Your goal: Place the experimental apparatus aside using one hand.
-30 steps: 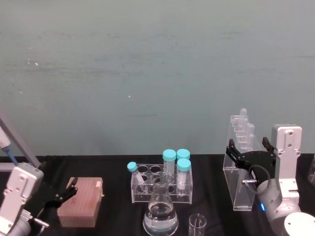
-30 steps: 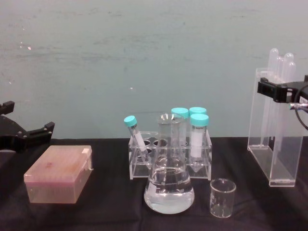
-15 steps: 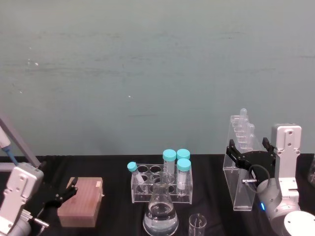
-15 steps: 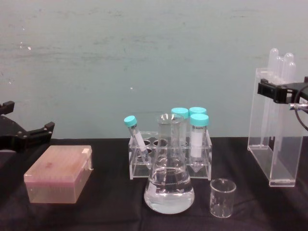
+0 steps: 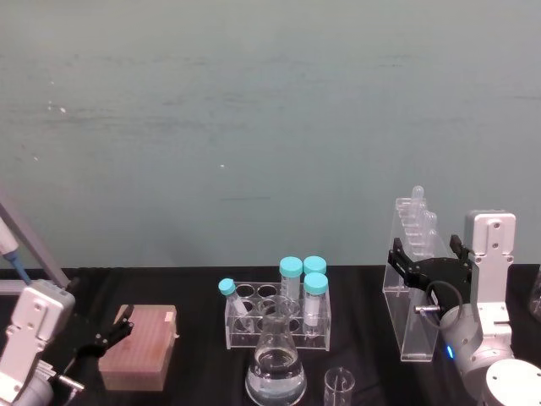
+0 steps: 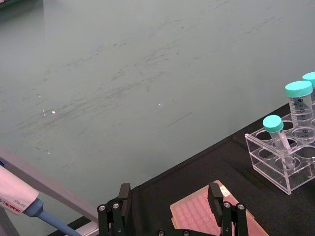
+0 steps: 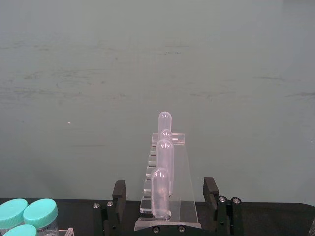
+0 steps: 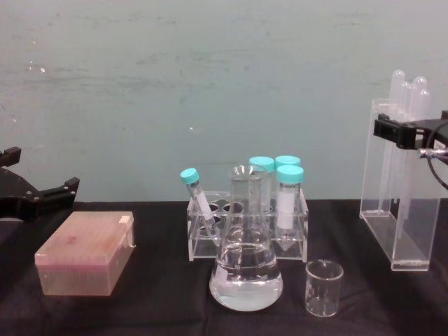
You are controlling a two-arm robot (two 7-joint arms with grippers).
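On black table (image 8: 161, 304), flask (image 8: 246, 269) (clear liquid), tubes (image 8: 289, 199) in rack (image 8: 197, 249)

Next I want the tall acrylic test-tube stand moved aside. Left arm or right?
Right. The right gripper is open, with its fingers on either side of the acrylic stand. The left gripper sits across the table by the pink tip box.

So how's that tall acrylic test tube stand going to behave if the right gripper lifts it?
Likely tippy: the acrylic stand is tall on a narrow base. Its smooth clear walls probably slip, so the right gripper, jaws open astride it, needs a firm squeeze. The test tubes poking out on top seem unsecured and may shift if it tilts.
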